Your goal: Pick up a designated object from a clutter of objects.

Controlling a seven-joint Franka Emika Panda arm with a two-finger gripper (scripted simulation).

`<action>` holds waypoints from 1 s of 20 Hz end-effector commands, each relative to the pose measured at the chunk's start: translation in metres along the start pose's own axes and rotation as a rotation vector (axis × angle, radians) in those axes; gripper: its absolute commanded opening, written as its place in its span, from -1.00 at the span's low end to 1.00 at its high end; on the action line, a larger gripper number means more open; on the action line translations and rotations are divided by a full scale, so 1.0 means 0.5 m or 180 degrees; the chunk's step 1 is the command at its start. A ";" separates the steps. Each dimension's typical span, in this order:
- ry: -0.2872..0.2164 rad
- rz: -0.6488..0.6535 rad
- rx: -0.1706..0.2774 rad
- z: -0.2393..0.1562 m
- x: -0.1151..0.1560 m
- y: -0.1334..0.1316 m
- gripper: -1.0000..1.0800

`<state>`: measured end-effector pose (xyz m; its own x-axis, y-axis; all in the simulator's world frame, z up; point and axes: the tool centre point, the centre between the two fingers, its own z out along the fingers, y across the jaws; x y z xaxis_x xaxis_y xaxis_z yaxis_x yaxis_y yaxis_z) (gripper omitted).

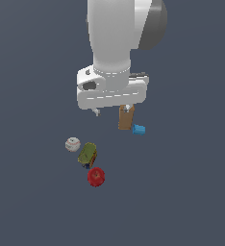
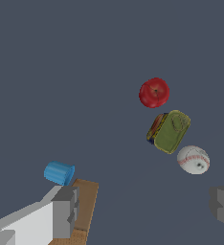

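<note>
The off-white baseball (image 1: 72, 144) lies on the dark floor at the exterior view's left; it also shows in the wrist view (image 2: 193, 160). Beside it lies the olive-green can (image 1: 87, 154) (image 2: 170, 131), then the red apple (image 1: 96, 177) (image 2: 154, 93). The tall brown box (image 1: 126, 118) (image 2: 83, 206) and the small blue cup (image 1: 139, 129) (image 2: 59, 172) stand apart, at the exterior view's right. My gripper (image 1: 112, 111) (image 2: 145, 208) hangs above the floor, open and empty, with one finger (image 2: 66, 210) in front of the brown box. The baseball lies off to the side of the other finger (image 2: 222, 203).
The white arm and its hand (image 1: 112, 91) hang over the middle of the scene and hide part of the brown box in the exterior view. The floor is plain dark grey all around the objects.
</note>
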<state>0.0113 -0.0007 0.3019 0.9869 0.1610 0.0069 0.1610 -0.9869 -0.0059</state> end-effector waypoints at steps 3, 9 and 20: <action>0.0000 -0.0166 0.0014 0.038 0.004 0.038 0.92; 0.0005 -0.0444 0.0030 0.101 0.003 0.101 0.92; 0.0009 -0.0957 0.0034 0.221 -0.018 0.219 0.92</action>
<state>0.0215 -0.1012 0.1992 0.9050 0.4252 0.0123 0.4253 -0.9049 -0.0146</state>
